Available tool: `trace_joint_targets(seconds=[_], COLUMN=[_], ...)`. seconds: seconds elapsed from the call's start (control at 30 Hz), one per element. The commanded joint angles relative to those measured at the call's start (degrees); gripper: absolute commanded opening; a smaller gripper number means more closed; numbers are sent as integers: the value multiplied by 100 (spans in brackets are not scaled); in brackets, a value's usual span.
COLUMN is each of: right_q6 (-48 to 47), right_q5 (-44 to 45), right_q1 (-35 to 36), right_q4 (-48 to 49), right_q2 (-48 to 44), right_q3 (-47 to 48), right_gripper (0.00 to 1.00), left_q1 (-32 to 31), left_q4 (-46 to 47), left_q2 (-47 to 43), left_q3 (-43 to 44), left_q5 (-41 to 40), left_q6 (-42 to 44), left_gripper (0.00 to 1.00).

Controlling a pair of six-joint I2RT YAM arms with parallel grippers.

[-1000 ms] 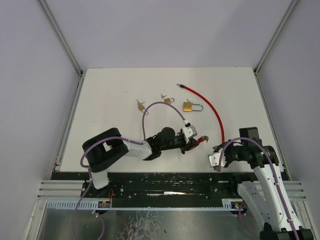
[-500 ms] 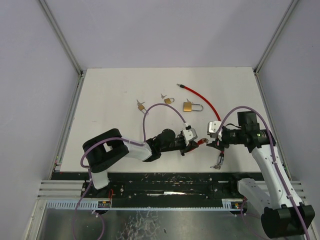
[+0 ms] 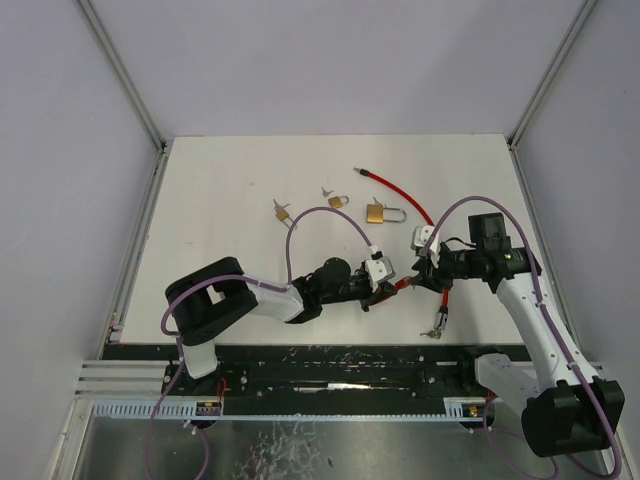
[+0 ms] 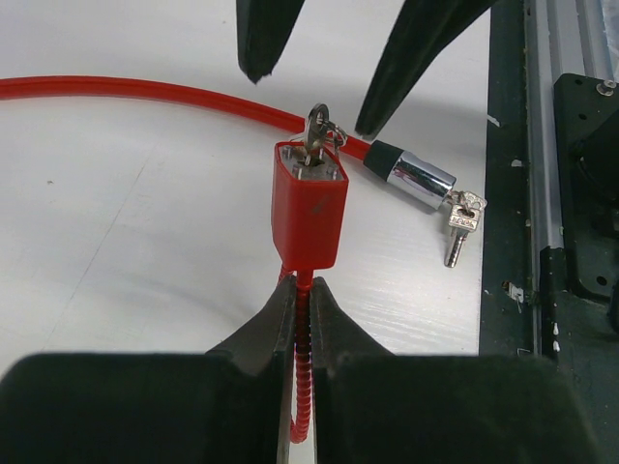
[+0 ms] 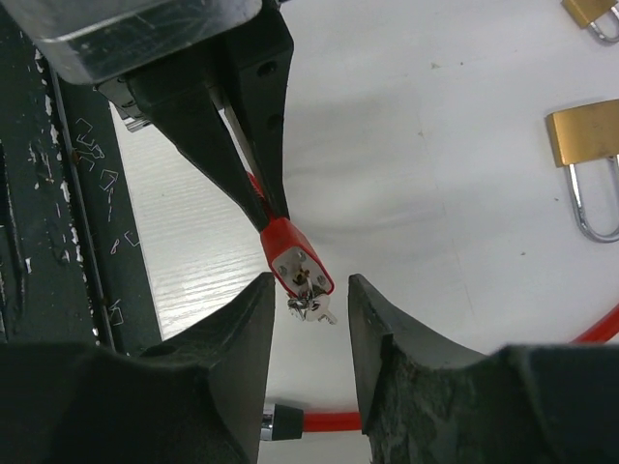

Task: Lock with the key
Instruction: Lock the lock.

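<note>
A red cable lock body [image 4: 309, 208] hangs just above the table, its silver face toward my right gripper. My left gripper [image 4: 302, 290] is shut on the ribbed red cable right behind that body. A small silver key [image 5: 314, 307] sticks out of the lock face [image 5: 300, 266]. My right gripper [image 5: 311, 290] stands open, one finger on each side of the key and apart from it. Seen from above, the two grippers meet at the lock [image 3: 403, 285], the left one [image 3: 392, 287] on its left and the right one [image 3: 418, 275] on its right.
The red cable [image 3: 420, 215] curves from the back of the table to a metal plug end [image 4: 421, 182] with spare keys [image 4: 459, 222] near the front rail. Three brass padlocks [image 3: 376, 212] [image 3: 338, 201] [image 3: 282, 212] lie behind the arms.
My right arm has swung from the front edge up and left to the lock, so its open fingers now flank the key. The left gripper has kept its hold on the cable.
</note>
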Motion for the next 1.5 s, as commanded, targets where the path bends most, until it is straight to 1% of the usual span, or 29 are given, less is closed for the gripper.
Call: trace_joint_targets(seconds=[0.0,0.1,0.17,0.23,0.43,0.6,0.73,0.83,0.93,1.0,1.07,1.27,1.3,1.37,1.47], right_q6=[97,-9,-73,-345,-1356,-2041,-2781,-3951,-5541,-6140,-6437,-6808,-6840,-6888,-6585], right_q5=[-31,-16,-5,-26,-11,2,38,143,366,530,682,1272,1265,1178,903], right_q1=[22,27,27,27,27,27,31,34,35,36,34,71,71,67,66], right_q4=[104,-2,-100,-274,-1114,-1449,-1763,-2304,-3000,-3168,-3132,-2781,-2807,-2948,-3080], right_q2=[170,285,336,372,472,543,585,618,652,615,478,-164,-246,-389,-592], right_q3=[-41,-44,-17,32,228,279,272,292,306,303,284,200,198,171,158], right_gripper=[41,35,29,23,11,0,0,0,0,0,0,0,2,14,25], left_q1=[-45,-40,-46,-41,-30,-36,-27,-28,-27,-27,-29,-13,-12,-19,-17], left_q4=[465,463,471,472,530,495,436,347,254,176,62,-328,-390,-458,-468], left_q2=[-158,-158,-156,-159,-189,-156,-139,-104,-57,-33,8,166,189,219,213], left_q3=[-18,-17,-18,-15,-54,-24,15,82,139,204,275,516,567,624,622], left_q5=[70,64,65,72,178,285,379,454,550,632,757,1105,1152,1186,1197], left_q6=[153,152,157,153,114,114,119,123,131,130,123,105,103,86,88], left_gripper=[0,0,0,0,0,0,0,0,0,0,0,0,0,0,0])
